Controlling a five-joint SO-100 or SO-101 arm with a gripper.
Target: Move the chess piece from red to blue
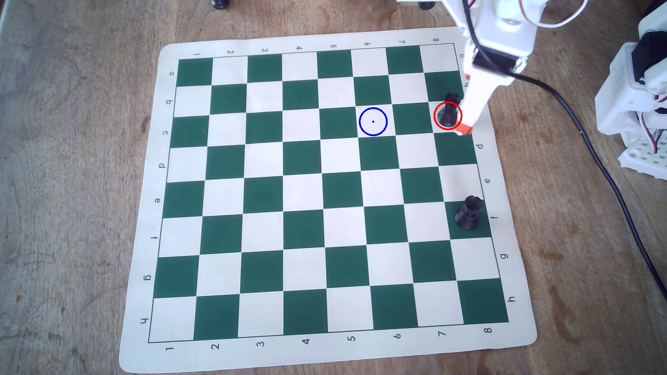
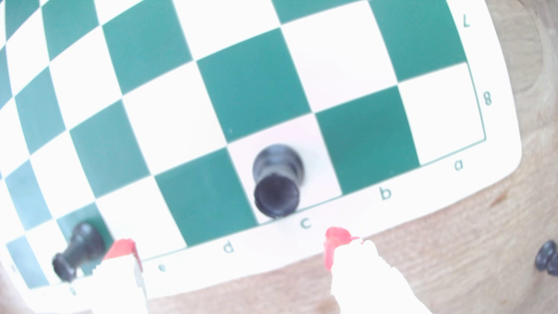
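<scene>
We are approaching the chess piece [image 1: 447, 114] inside red [image 1: 435, 120]. Our gripper [image 2: 232, 250] hangs released beside it. Next, we should straddle it, clench, then carry to blue [image 1: 361, 129].

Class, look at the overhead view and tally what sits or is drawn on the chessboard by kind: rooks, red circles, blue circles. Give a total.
Black rooks: 2
Red circles: 1
Blue circles: 1
Total: 4

A brown wooden table [image 1: 72, 180] holds a green and white chess mat [image 1: 325, 194]. A black cable [image 1: 595, 151] runs along the table's right edge.
</scene>
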